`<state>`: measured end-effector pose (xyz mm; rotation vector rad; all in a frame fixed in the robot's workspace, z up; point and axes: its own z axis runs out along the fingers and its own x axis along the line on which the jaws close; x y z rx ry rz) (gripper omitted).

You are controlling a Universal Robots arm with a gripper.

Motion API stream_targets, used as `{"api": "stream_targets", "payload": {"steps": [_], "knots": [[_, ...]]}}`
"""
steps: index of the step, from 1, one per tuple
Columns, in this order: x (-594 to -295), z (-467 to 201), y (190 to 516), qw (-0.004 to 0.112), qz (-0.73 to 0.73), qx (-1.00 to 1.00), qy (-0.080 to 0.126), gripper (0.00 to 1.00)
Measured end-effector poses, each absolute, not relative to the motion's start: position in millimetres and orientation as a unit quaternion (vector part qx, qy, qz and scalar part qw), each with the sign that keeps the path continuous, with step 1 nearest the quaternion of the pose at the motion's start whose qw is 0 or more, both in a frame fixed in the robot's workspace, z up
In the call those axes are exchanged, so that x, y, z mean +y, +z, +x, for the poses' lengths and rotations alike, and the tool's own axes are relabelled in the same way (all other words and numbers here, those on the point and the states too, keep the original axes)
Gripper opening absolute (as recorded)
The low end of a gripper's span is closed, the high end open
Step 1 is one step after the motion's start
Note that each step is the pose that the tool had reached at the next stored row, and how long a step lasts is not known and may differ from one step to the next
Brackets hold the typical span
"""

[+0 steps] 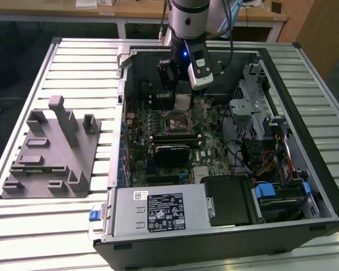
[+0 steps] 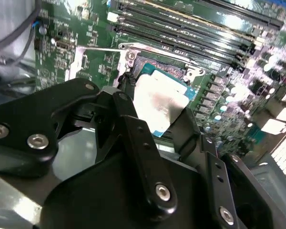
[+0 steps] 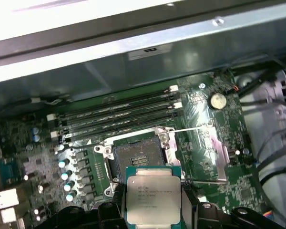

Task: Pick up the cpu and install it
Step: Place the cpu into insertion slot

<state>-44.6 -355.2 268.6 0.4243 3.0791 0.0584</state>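
Observation:
The cpu (image 3: 152, 195), a small flat square chip with a pale metal top, sits between my black fingers (image 3: 115, 202). My gripper (image 3: 152, 204) is shut on its two opposite edges. The chip hangs a little above the green motherboard (image 3: 205, 143), just off the open dark socket (image 3: 136, 155), whose metal frame is lifted. In the second wrist view the cpu (image 2: 159, 100) shows edge-on between the fingertips (image 2: 126, 88), over the socket frame (image 2: 133, 55). In the exterior view my gripper (image 1: 182, 93) reaches down into the open computer case above the socket (image 1: 178, 121).
The computer case (image 1: 316, 164) lies open on a slatted metal table (image 1: 73, 62). A grey plastic fixture (image 1: 51, 152) stands on the exterior view's left. Inside are memory slots (image 3: 119, 117), a power supply (image 1: 158, 210), a drive cage (image 1: 254, 110) and loose cables (image 1: 271, 164).

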Motion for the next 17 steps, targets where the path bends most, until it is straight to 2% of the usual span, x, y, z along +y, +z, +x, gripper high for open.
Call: {"api": "stream_targets", "payload": {"steps": [17], "knots": [[-355.2,-44.6,266.9,0.019,0.288,0.957,0.016,0.54]]}}
